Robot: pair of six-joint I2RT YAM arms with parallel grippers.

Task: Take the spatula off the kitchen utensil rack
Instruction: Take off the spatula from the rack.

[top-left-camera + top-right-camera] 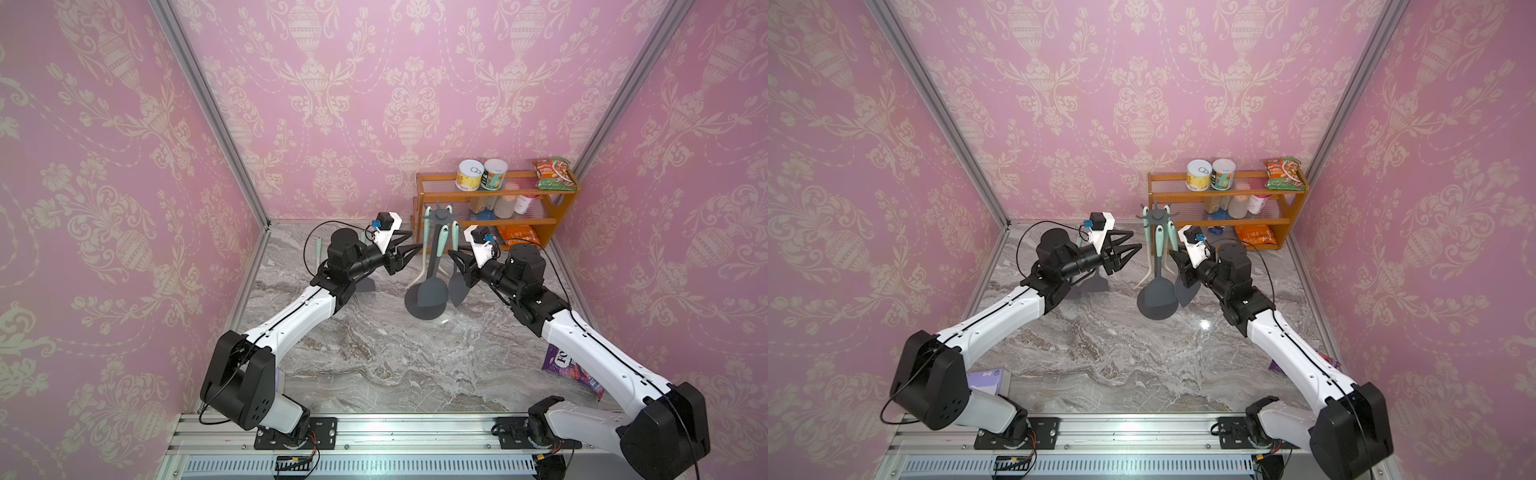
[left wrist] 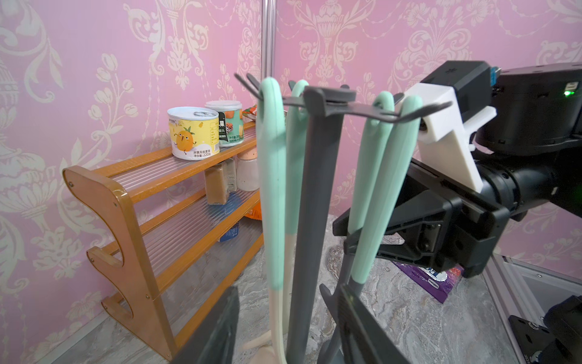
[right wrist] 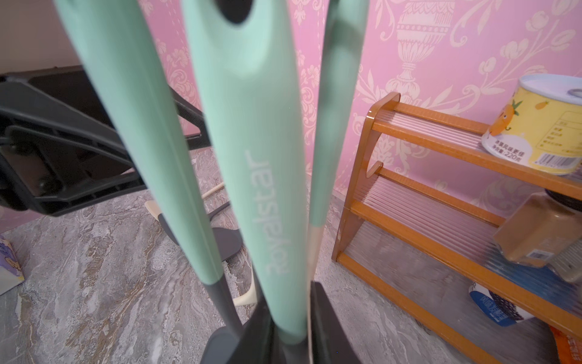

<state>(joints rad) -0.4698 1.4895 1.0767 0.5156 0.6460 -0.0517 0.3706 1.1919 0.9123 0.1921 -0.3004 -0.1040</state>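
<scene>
At the back of the table (image 1: 374, 353), before the orange shelf (image 1: 519, 221), stands the kitchen utensil rack (image 1: 438, 215). Only the left wrist view makes plain four mint handles (image 2: 272, 189) hanging; only the right wrist view shows the right gripper (image 3: 288, 302) opening around the hanging spatula (image 3: 252, 157). The left gripper (image 1: 415, 243) gapes half-wide, empty.

A dark grey kitchen utensil rack (image 2: 315, 195), a thin pole under a crown of hooks, stood close ahead with four mint-green-handled utensils (image 2: 273, 176) hanging from it. The black right gripper (image 2: 343, 238) was just beside two of those handles. Behind stood an orange wooden shelf (image 2: 126, 208) bearing a yellow pineapple-labelled can (image 2: 192, 134).
</scene>
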